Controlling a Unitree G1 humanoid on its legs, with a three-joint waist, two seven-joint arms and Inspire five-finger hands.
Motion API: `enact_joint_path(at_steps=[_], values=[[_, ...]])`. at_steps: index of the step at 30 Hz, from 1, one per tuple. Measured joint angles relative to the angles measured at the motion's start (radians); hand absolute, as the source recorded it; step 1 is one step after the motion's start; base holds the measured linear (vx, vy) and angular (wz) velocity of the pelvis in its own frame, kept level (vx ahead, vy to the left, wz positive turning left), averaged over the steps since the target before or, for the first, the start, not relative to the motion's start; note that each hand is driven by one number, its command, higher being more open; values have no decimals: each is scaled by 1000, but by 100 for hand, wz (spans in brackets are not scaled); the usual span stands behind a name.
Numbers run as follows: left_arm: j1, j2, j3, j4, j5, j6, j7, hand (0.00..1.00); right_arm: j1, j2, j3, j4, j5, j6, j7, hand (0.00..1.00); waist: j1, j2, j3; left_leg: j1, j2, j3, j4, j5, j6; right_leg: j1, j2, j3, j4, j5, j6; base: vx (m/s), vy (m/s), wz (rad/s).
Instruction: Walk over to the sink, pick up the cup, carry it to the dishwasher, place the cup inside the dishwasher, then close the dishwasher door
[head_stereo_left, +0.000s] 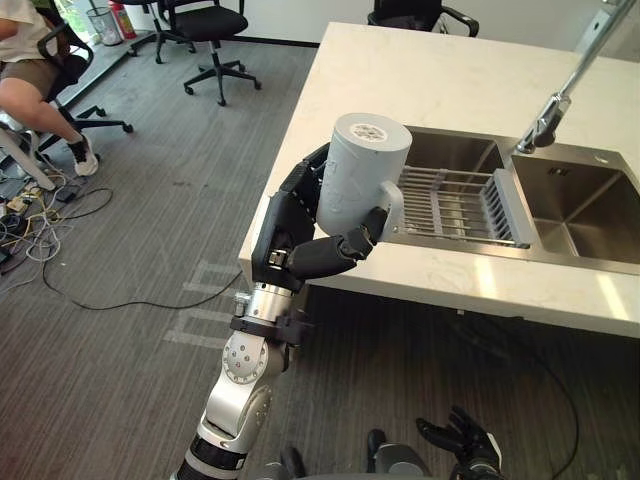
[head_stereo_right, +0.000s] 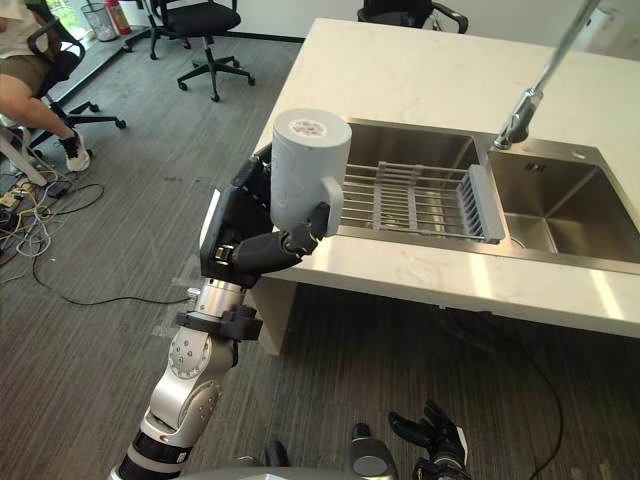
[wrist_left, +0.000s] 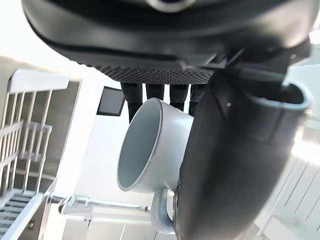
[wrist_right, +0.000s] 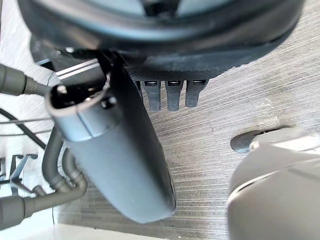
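Cup (head_stereo_left: 358, 175) in left hand (head_stereo_left: 300, 235), white counter (head_stereo_left: 420, 80), grey carpet (head_stereo_left: 150, 240)

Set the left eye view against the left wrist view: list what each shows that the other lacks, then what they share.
Left eye view: black office chairs, a seated person, grey carpet floor, and the right hand hanging low, open. Left wrist view: the hollow inside of the pale grey cylindrical cup. Both: that cup gripped in the left hand, and the grey wire rack.
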Motion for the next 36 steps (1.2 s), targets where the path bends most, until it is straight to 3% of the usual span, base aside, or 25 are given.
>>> enact_joint_path(at_steps=[3, 8, 11, 12, 13, 14, 16, 17, 19, 20, 21, 22, 23, 24, 25, 26, 27, 28, 31, 34, 36], values=[[42, 3, 33, 18, 1, 0, 6, 30, 5, -1, 11, -2, -1, 0, -1, 90, 15, -4, -19, 0, -7, -50, -21, 18, -1, 4, -1, 23, 18, -18, -17, 59, 0, 57], [111, 2, 96, 21, 1, 0, 12, 30, -5, 2, 47, -3, -2, 0, 5, 90, 45, -13, -24, -47, -36, -185, -9, 56, -1, 43, -25, -24, -1, -77, -22, 37, -74, 90], [143, -3, 122, 18, 1, 0, 30, 30, -24, 1, 47, -3, -11, -3, 0, 90, 65, -14, -24, -119, -50, -270, 24, 86, -40, 62, -33, -115, -5, -101, -17, -60, -117, 133], [154, -12, 130, 13, 1, 1, 35, 30, -27, -3, 40, -3, -11, -6, -1, 90, 62, -12, -24, -142, -32, -213, 8, 83, -67, 77, -45, -169, -9, -106, -18, -110, -48, 146], [162, -12, 138, 4, 1, 1, 35, 30, -32, -3, 35, -1, -11, -5, -5, 90, 64, -18, -21, -159, 5, -90, 34, 57, -34, 89, -47, -211, -16, -109, -17, -104, -27, 184], [174, -22, 154, -11, 1, -1, 39, 30, -34, -15, 35, -10, -13, -12, -14, 90, 67, -22, -17, -225, 106, 168, 211, -22, -12, 107, -56, -278, -30, -113, -17, -58, -1, 138], [185, -26, 163, -23, 1, -1, 40, 30, -33, -30, 35, -11, -14, -14, -19, 90, 65, -10, -18, -238, 174, 315, 330, -49, -2, 126, -55, -330, -27, -127, -5, -29, 77, 113], [202, -31, 169, -52, -1, -8, 37, 30, -31, -49, 32, -9, -20, -15, -26, 90, 53, 4, -25, -239, 168, 334, 344, -72, 10, 150, -67, -371, 0, -175, 15, -41, 141, 113], [217, -34, 175, -73, -1, -11, 36, 30, -30, -46, 28, -11, -20, -19, -31, 90, 43, -4, -25, -246, 123, 300, 312, -72, 17, 151, -92, -396, 15, -189, 4, -50, 144, 99], [224, -37, 179, -82, -1, -20, 32, 30, -32, -40, 13, -10, -21, -19, -31, 90, 42, -8, -24, -254, 89, 288, 292, -81, 32, 150, -117, -423, 30, -205, -20, -36, 194, 94], [230, -38, 188, -85, -2, -24, 32, 30, -37, -33, 8, 2, -21, -18, -31, 90, 43, -22, -16, -257, 77, 311, 327, -112, 42, 152, -154, -450, 35, -221, -27, -9, 285, 85], [240, -42, 193, -90, -2, -25, 32, 30, -45, -32, 8, 13, -23, -16, -30, 90, 44, -3, -15, -257, 99, 313, 404, -155, 48, 156, -163, -462, 86, -241, -21, 36, 228, 50], [247, -54, 198, -92, -2, -26, 31, 30, -51, -32, 9, 19, -25, -13, -29, 90, 39, 5, -10, -253, 103, 307, 420, -174, 58, 154, -173, -453, 143, -244, -21, 55, 233, 35], [259, -57, 200, -90, -2, -24, 31, 30, -60, -26, 19, 24, -30, -3, -25, 90, 38, 0, -1, -237, 85, 290, 424, -193, 65, 94, -214, -389, 319, -220, -44, 74, 220, 56], [260, -53, 188, -91, -2, -24, 29, 30, -60, -16, 32, 24, -30, -2, -16, 90, 29, 8, 1, -226, 69, 253, 409, -196, 70, 13, -207, -271, 463, -190, -77, 72, 236, 74], [260, -46, 180, -91, -2, -24, 26, 30, -56, -9, 39, 24, -30, -1, -14, 90, 21, 10, 2, -223, 59, 223, 398, -195, 69, -12, -179, -205, 498, -202, -61, 162, 246, 109], [260, -36, 167, -90, -2, -24, 25, 30, -48, 9, 42, 24, -30, -1, -8, 90, 13, 7, 5, -200, 30, 175, 351, -176, 68, -46, -115, -89, 519, -231, -36, 209, 183, 115], [259, -34, 151, -88, -6, -24, 25, 30, -38, 18, 47, 20, -30, -1, -7, 90, 13, 5, 5, -172, 5, 137, 306, -157, 77, -72, -62, -5, 503, -254, -35, 226, 163, 112], [254, -33, 110, -88, -12, -26, 23, 30, 13, 24, 79, -46, -30, -1, -7, 90, 11, -2, -2, -127, -63, 48, 267, -141, 99, -105, 20, 147, 382, -284, -24, 216, 65, 115], [259, -32, 113, -88, -20, -27, 23, 30, 31, 29, 80, -106, -32, 1, -7, 90, 32, -13, -10, -73, -98, 36, 234, -141, 99, -101, 15, 130, 298, -260, 12, 253, 6, 95], [268, -34, 135, -90, -20, -30, 23, 30, 28, 34, 83, -149, -54, 0, -7, 90, 50, -25, -26, -64, -92, 43, 234, -145, 92, -96, 16, 106, 241, -213, 8, 264, -144, 42]])
